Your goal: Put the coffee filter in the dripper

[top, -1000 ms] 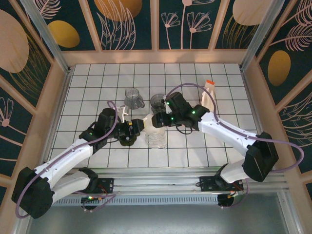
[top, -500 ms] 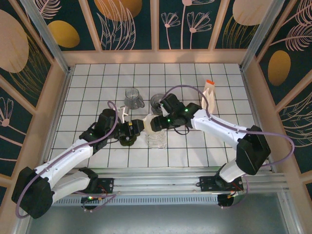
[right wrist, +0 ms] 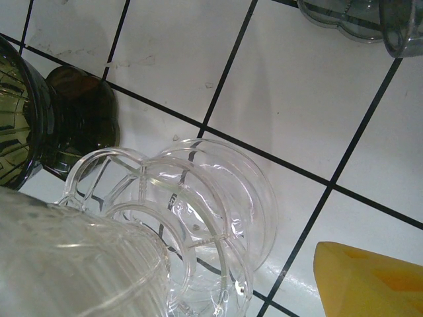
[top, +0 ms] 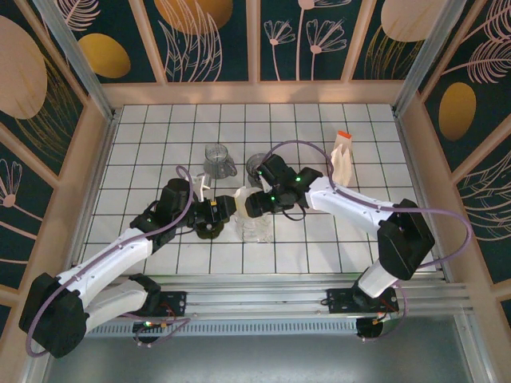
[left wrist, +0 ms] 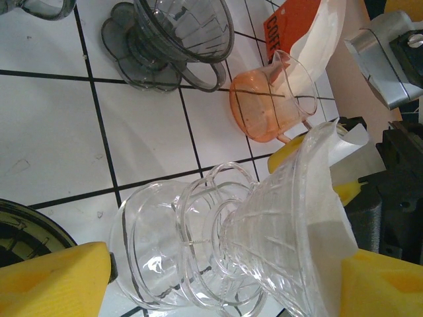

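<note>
The clear dripper [top: 257, 227] stands on the tiled table with the white coffee filter [top: 244, 198] sitting in its cone, one corner sticking up above the rim. In the left wrist view the dripper [left wrist: 198, 244] lies across the frame and the filter [left wrist: 327, 198] lines its cone. My left gripper [top: 227, 210] is just left of it, jaws wide, yellow pads [left wrist: 53, 281] framing the dripper without a clear grip. My right gripper [top: 254, 201] hovers open at the filter's top edge. One of its yellow fingers [right wrist: 370, 277] shows beside the dripper's base [right wrist: 185, 218].
A dark green dripper [top: 209, 227] sits under my left wrist. Behind stand a grey dripper [top: 257, 166], a clear pitcher [top: 217, 162], an orange measuring cup [left wrist: 264, 105] and a white coffee bag [top: 342, 159]. Wooden walls ring the table.
My right arm has come down, bringing its wrist closer over the dripper. The left arm, the dripper and the filter have stayed where they were.
</note>
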Action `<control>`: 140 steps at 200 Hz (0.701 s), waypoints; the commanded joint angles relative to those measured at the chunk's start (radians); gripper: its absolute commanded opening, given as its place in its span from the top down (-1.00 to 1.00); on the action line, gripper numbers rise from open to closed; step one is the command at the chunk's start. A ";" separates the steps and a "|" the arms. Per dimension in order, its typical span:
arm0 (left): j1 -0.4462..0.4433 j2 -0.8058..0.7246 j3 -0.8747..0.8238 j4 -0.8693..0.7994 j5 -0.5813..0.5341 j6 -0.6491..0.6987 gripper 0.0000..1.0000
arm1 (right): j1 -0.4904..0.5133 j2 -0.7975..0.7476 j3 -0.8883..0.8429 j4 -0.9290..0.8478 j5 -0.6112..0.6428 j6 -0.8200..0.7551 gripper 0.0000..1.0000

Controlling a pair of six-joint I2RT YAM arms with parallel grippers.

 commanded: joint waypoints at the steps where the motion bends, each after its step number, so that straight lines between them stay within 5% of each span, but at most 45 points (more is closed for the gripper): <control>1: -0.004 0.006 -0.011 0.019 0.012 0.022 -0.64 | 0.006 0.027 0.015 -0.028 0.015 -0.017 -0.53; 140: -0.004 0.013 -0.017 0.019 0.011 0.017 -0.62 | 0.006 -0.071 0.016 0.051 0.043 0.011 -0.54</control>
